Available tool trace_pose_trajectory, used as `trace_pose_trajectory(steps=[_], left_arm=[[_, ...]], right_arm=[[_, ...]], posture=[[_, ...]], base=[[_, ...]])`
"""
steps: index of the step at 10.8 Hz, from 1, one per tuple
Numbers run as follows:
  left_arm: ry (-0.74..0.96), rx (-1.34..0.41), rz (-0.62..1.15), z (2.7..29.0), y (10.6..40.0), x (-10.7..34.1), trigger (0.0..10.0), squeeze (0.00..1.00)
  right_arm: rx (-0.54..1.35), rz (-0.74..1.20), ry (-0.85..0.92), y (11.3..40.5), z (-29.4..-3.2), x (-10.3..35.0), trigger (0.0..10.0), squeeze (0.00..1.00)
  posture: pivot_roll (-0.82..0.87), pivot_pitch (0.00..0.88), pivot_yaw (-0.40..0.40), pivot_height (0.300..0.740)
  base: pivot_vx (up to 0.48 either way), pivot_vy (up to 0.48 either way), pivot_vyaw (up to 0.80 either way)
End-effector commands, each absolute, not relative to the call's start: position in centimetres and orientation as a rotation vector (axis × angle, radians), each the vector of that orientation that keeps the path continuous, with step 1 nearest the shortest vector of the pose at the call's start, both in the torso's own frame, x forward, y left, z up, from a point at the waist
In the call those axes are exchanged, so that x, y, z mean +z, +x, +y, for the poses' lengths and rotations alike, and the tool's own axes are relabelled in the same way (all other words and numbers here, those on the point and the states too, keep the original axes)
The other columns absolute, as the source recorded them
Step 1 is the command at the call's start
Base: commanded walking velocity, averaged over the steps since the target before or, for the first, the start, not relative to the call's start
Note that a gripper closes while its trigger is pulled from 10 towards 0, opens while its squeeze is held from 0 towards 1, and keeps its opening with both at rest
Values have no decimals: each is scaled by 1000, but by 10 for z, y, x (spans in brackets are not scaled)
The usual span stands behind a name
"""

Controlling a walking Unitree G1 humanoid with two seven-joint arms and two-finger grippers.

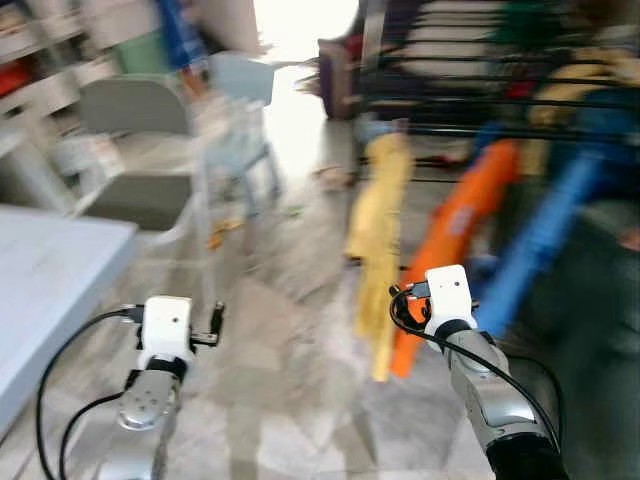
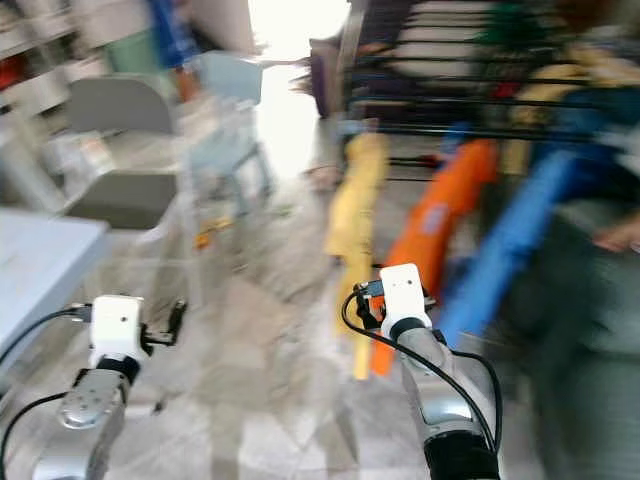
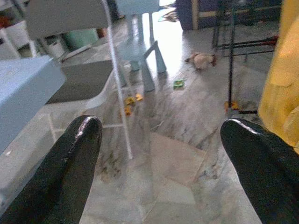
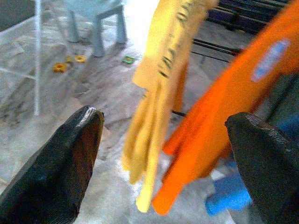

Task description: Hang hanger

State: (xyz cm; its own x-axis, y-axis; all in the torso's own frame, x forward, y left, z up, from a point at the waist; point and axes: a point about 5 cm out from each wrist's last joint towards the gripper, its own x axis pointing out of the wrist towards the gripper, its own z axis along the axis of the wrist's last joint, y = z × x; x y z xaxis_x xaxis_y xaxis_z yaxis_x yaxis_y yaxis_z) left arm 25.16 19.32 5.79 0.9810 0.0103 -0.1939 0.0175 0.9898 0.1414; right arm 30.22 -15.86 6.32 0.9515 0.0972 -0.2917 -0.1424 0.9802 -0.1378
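Note:
The head views are blurred by motion. A black drying rack (image 1: 480,70) stands ahead on the right, with a yellow garment (image 1: 378,240), an orange garment (image 1: 450,240) and a blue one (image 1: 540,240) hanging from it. Both silver arms are raised in front of me. My right gripper (image 4: 168,126) is open and empty, close in front of the yellow garment (image 4: 159,70) and the orange garment (image 4: 219,116). My left gripper (image 3: 163,135) is open too, with nothing between its fingers, over the marble floor to the left of the yellow garment (image 3: 282,70). I cannot make out a hanger.
A pale blue table (image 1: 50,280) juts in at the near left. Behind it stands a grey folding chair (image 1: 140,150), then a small light-blue chair (image 1: 240,110). Small toys (image 3: 132,99) lie on the floor. Shelves (image 1: 40,70) line the far left.

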Motion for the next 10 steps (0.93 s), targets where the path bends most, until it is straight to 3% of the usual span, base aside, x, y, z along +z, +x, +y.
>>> trace_pose_trajectory(steps=[1,3,10], left_arm=[[142,-3,193,193,250,58,10000,0],[102,-2,208,189,250,56,10000,0],[44,62,223,193,256,56,10000,0]], right_arm=[[119,265,-157,303,-159,67,10000,0],[111,264,-148,303,-160,67,10000,0],[99,259,-146,306,-164,69,10000,0]], posture=[[-32,0,47,740],[-32,0,54,740],[-43,0,60,740]], base=[[0,0,800],[0,0,625],[0,0,0]])
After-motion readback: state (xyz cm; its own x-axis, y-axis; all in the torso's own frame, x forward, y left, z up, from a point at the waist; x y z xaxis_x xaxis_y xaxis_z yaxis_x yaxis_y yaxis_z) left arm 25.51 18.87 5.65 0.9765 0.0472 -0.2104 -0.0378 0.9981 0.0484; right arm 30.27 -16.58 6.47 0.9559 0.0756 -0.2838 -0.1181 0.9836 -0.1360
